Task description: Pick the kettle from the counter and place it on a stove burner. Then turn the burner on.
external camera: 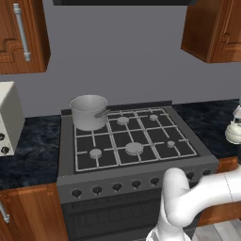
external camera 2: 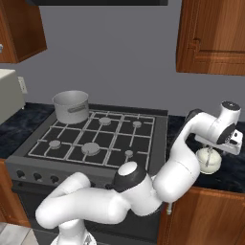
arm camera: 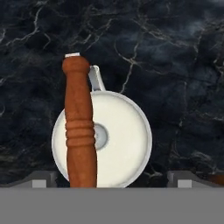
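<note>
1 kettle, cream-white w/ reddish-brown handle grip, sits upright on the dark marbled desk, right of the stove. 1 steel pot on the rear-left grate. Burners: 5 caps visible, incl. small front-right stove burner and a larger disc near front centre. 7 knobs visible along the stove front in left base view. Gripper hangs directly over the kettle; jaws spread wide, one tip each side of the body, holding nothing, no contact visible.
</note>
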